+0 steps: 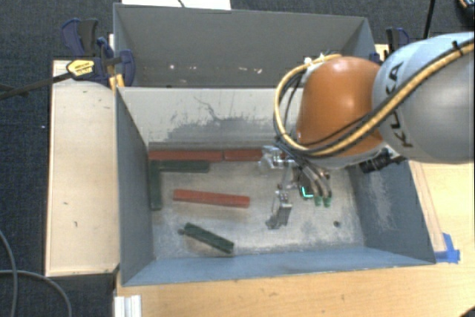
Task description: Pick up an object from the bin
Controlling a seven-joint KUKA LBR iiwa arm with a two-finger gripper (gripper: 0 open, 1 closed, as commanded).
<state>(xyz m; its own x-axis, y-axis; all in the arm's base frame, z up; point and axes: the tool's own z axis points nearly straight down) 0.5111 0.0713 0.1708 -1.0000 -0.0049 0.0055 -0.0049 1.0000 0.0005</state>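
My gripper (280,214) hangs low over the bin floor at centre right, under the orange wrist cover. Nothing shows in it. Nearest to it, just to its left, lies a flat red-brown bar (211,197), its right end a short gap from the gripper. At the front left a dark green bar (209,237) rests slantwise on the floor. A short red-brown bar (242,154) lies against the back wall, up and to the left of the gripper.
Along the back wall a long red-brown bar (185,155) lies end to end with the short one. A dark green bar (182,167) sits just in front of it, and another dark green bar (154,188) runs down the left wall. The arm covers the bin's right rear corner.
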